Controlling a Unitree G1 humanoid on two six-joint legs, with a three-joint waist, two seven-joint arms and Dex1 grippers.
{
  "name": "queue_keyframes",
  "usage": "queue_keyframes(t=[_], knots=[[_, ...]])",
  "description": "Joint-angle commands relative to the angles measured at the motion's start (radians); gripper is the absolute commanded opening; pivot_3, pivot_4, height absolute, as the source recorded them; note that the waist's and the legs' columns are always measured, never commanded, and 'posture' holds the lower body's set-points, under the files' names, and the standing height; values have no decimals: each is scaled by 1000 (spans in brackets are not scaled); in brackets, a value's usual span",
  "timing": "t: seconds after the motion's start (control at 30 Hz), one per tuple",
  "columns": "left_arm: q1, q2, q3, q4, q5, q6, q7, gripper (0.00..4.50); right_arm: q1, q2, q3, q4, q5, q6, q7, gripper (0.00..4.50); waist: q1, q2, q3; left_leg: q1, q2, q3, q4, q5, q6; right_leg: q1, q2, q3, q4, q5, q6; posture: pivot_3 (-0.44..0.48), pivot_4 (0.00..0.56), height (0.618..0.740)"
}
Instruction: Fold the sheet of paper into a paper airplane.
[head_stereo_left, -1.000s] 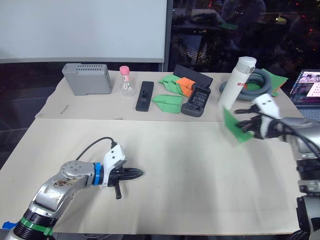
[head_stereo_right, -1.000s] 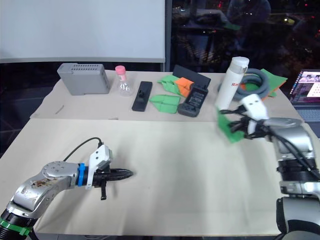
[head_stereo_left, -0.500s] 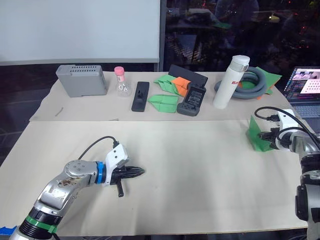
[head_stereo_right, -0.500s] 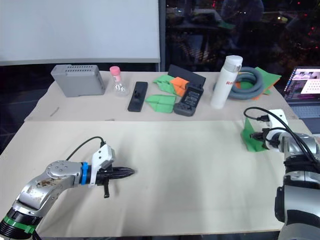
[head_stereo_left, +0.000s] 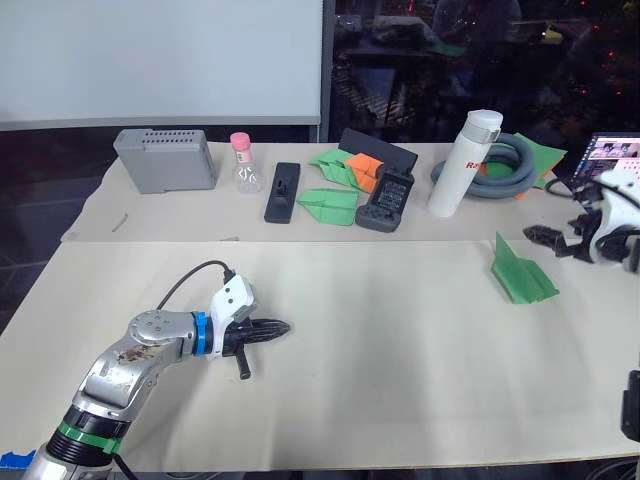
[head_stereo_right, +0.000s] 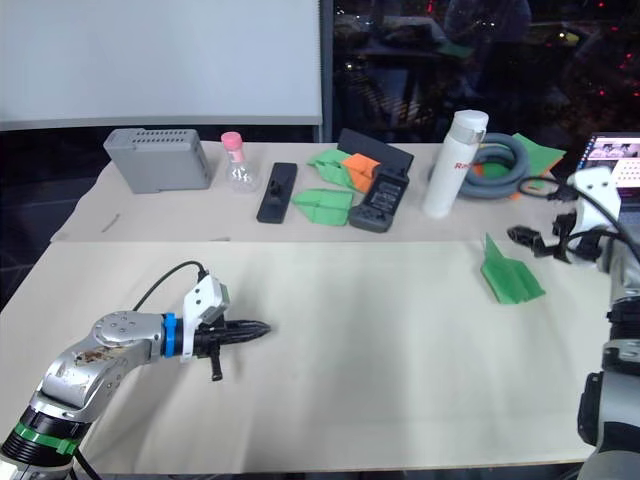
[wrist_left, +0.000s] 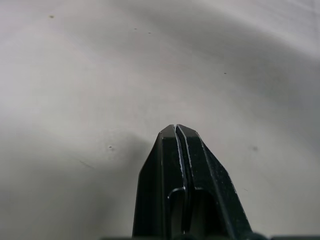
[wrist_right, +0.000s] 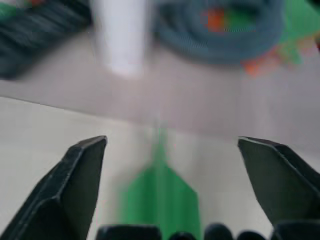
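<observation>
Green paper airplane (head_stereo_left: 522, 271), a creased pointed wedge w/ an upright ridge, is shown lying on the beige bench (head_stereo_left: 380, 380) near its right edge, free of both end effectors. Right end effector (head_stereo_left: 545, 238) is held just beside and behind the airplane, above the bench, w/ its two black fingers spread wide apart and nothing between them; in the right wrist view the green wedge (wrist_right: 160, 202) is seen between the spread fingers (wrist_right: 75, 180), apart from both.

Left end effector (head_stereo_left: 270, 328) is placed low over the front-left part of the bench, well apart from the airplane, fingers pressed together on nothing; the left wrist view shows the two fingertips (wrist_left: 176, 131) meeting along a thin seam over bare bench surface.

Along the rear of the bench, L to R: grey box (head_stereo_left: 166, 158); small flask w/ pink cap (head_stereo_left: 244, 163); black flat device (head_stereo_left: 283, 192); smaller green paper darts (head_stereo_left: 333, 203) beside an orange paper dart (head_stereo_left: 370, 167); black handset (head_stereo_left: 393, 198); white bottle (head_stereo_left: 465, 164), upright; coiled grey hose (head_stereo_left: 505, 168) lying on more green paper. Laptop (head_stereo_left: 618, 155) is seen at the far right, screen lit. White board (head_stereo_left: 160, 60) is set behind the bench.
</observation>
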Motion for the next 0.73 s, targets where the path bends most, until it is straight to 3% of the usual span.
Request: queue_keyframes(t=[0.03,0.17,0.23,0.37,0.53,0.73], knots=[[-23,-7,38,9,16,-62,10,0,111,22,-87,-291,196,4,164,4451,-1,0,0,1,1,0,0,-1,1,0,1,0,0,0,0,0,150,740],[-9,-2,40,18,53,-93,38,0,293,26,-136,-493,311,138,171,4451,16,0,0,0,0,-1,1,-4,7,0,0,1,1,0,0,0,150,740],[29,1,47,6,75,-109,59,0,387,91,-161,-621,383,189,121,4451,22,0,0,0,0,0,3,-4,7,0,-2,1,1,0,0,0,150,740],[96,-18,78,-40,71,-113,102,0,531,195,-130,-771,351,70,57,4451,24,0,0,-1,-1,0,3,-4,7,0,-2,4,1,0,1,0,150,740],[191,-93,125,-70,134,-175,254,0,666,316,-82,-789,243,-151,-9,4451,28,0,0,1,-2,0,4,-5,7,0,-3,6,0,0,1,0,150,740],[318,-154,135,-114,151,-206,317,0,745,383,-36,-743,179,-282,-56,4451,24,0,0,2,-3,0,3,-2,2,0,-2,7,0,0,1,0,150,740]])
